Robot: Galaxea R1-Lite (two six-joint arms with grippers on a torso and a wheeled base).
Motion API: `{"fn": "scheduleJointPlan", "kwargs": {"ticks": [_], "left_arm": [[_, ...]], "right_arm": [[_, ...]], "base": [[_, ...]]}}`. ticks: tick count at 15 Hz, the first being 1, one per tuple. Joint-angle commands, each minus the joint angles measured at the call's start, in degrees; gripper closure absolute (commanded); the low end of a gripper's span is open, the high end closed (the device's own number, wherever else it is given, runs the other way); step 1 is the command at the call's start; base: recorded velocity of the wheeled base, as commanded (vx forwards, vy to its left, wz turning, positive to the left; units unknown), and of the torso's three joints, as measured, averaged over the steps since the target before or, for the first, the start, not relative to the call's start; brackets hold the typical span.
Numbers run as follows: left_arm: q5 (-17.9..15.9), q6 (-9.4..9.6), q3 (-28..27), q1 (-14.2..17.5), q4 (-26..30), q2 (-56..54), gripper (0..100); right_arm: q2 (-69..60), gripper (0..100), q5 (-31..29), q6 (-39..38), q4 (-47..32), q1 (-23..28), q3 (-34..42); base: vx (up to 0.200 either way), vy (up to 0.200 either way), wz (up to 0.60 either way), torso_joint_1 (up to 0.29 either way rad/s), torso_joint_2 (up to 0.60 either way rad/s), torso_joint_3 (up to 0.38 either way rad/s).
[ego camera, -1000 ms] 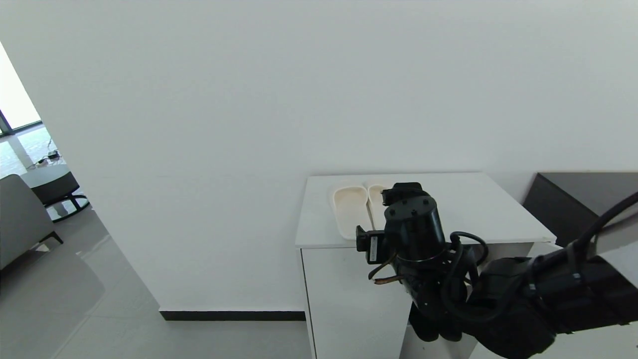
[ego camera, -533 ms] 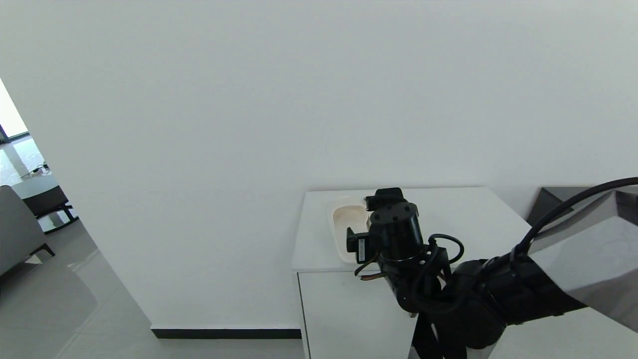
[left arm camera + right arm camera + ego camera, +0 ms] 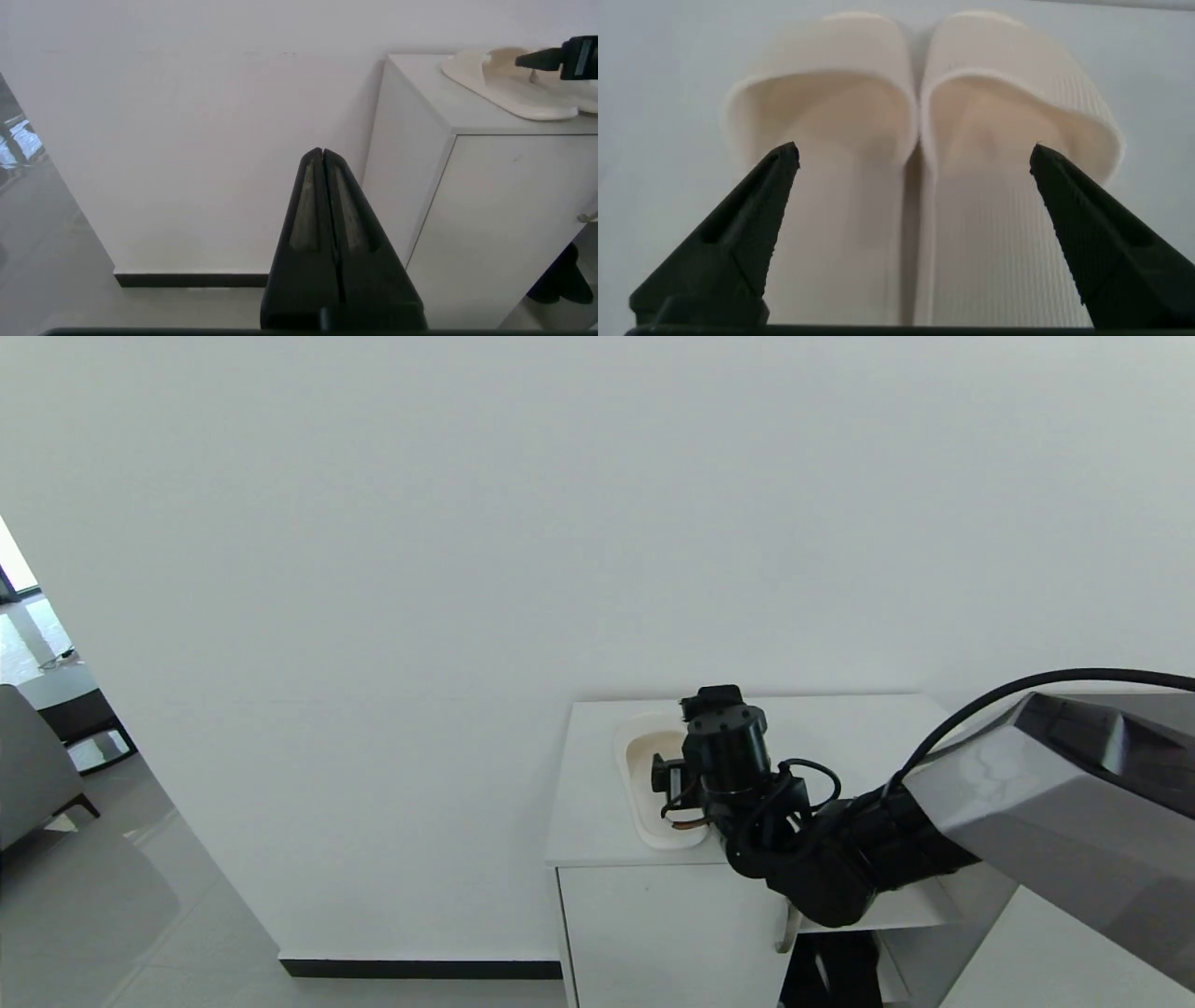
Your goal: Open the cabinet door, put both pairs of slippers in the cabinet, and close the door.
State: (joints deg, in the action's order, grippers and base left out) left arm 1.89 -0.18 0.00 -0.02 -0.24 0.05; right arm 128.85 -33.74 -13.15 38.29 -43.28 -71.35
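Note:
A pair of cream slippers (image 3: pixel 920 168) lies side by side on top of the white cabinet (image 3: pixel 597 821). My right gripper (image 3: pixel 915 187) is open, one finger on each outer side of the pair, close above them. In the head view the right wrist (image 3: pixel 724 756) covers most of the slippers (image 3: pixel 644 775); one slipper shows beside it. My left gripper (image 3: pixel 323 201) is shut and empty, low and off to the left of the cabinet (image 3: pixel 486 196). The left wrist view shows the slippers (image 3: pixel 509 79) on the cabinet top.
A white wall (image 3: pixel 467 523) runs behind the cabinet, with a dark baseboard (image 3: pixel 420 969) at the floor. A grey chair (image 3: pixel 28 775) and a round table (image 3: pixel 70 709) stand at the far left. Open floor lies left of the cabinet.
The head camera has shifted, so the cabinet sits lower in the picture. My right arm has stretched forward over the cabinet top, bringing the gripper over the slippers.

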Motion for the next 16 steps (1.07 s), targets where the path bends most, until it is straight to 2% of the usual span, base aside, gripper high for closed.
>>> {"fn": "scheduleJointPlan", "kwargs": {"ticks": [1,4,7,15,16], "left_arm": [[-0.04,0.01,0.0,0.02,-0.02,0.04,100],[-0.04,0.01,0.0,0.02,-0.02,0.04,100],[-0.04,0.01,0.0,0.02,-0.02,0.04,100],[-0.4,0.01,0.0,0.02,-0.02,0.04,100],[-0.4,0.01,0.0,0.02,-0.02,0.04,100]], "right_arm": [[2.1,0,0.08,0.23,-0.94,0.74,-1.69],[4.56,0,2.72,0.85,-1.82,2.67,-5.64],[7.38,0,2.89,1.2,-3.31,4.43,-9.86],[11.42,0,3.42,1.46,-3.4,5.04,-16.63],[11.51,100,3.42,1.38,-3.4,5.31,-16.98]], "base": [[0.0,0.0,0.0,0.0,0.0,0.0],[0.0,0.0,0.0,0.0,0.0,0.0],[0.0,0.0,0.0,0.0,0.0,0.0],[0.0,0.0,0.0,0.0,0.0,0.0],[0.0,0.0,0.0,0.0,0.0,0.0]]}}
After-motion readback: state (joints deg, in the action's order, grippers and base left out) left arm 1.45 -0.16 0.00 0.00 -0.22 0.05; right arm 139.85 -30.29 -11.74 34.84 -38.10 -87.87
